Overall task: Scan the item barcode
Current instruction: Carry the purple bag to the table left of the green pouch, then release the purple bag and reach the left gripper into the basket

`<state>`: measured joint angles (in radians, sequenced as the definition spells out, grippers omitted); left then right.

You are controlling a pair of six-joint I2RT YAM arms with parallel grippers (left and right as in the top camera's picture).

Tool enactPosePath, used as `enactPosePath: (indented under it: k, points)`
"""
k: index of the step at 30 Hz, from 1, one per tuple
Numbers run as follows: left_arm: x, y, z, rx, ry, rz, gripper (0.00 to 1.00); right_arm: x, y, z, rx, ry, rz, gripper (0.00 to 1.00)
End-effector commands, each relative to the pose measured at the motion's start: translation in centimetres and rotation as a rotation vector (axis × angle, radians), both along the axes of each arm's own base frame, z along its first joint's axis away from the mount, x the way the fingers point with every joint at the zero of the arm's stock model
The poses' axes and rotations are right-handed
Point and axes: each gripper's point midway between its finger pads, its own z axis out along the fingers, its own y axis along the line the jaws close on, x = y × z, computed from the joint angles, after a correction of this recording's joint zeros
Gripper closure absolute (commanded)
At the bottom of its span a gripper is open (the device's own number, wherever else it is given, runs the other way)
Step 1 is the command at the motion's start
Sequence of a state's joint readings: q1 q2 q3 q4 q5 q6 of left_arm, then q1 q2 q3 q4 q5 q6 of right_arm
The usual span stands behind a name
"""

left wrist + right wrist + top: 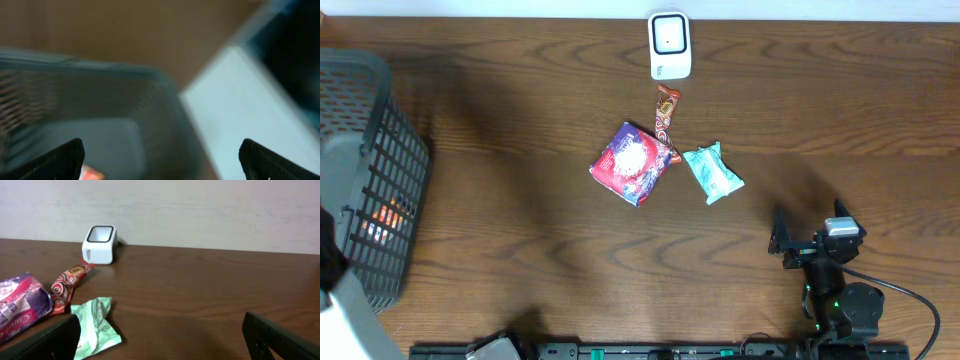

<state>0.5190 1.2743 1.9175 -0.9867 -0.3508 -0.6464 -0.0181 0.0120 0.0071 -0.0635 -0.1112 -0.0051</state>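
Note:
The white barcode scanner stands at the table's far edge, and the right wrist view shows the scanner too. Three items lie before it: a red-brown bar, a purple and red pack and a teal packet. My right gripper rests open near the front right, empty, with the teal packet some way ahead and to its left. My left gripper is open and empty above the grey basket. An orange item lies in the basket below it.
The basket fills the table's left end, its mesh wall facing the items. A pale blurred surface lies right of the basket in the left wrist view. A white wall rises behind the scanner.

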Motion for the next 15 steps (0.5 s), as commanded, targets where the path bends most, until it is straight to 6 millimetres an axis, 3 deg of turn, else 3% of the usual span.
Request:
enactPosePath:
  k: [1, 6, 7, 10, 13, 15]
  points:
    - [0.7, 5.0, -7.6, -0.139, 0.151, 0.221, 0.02, 0.0, 0.1, 0.0, -0.007, -0.001, 0.005, 0.01]
    - [2.4, 8.3, -17.0, -0.300, 0.441, 0.177, 0.02, 0.0, 0.1, 0.0, -0.007, -0.001, 0.005, 0.01]
    - [2.9, 8.8, -19.1, -0.369, 0.474, 0.116, 0.02, 0.0, 0.1, 0.0, -0.007, -0.001, 0.005, 0.01]
    - [2.9, 9.2, -23.1, -0.560, 0.461, 0.053, 0.02, 0.0, 0.1, 0.0, -0.007, -0.001, 0.005, 0.01]
    - [0.4, 10.7, -27.2, -0.747, 0.471, 0.092, 0.02, 0.0, 0.1, 0.0, -0.007, -0.001, 0.005, 0.01]
    - [-0.8, 10.9, -28.8, -0.800, 0.520, 0.091, 0.02, 0.0, 0.1, 0.0, -0.007, -0.001, 0.005, 0.01]
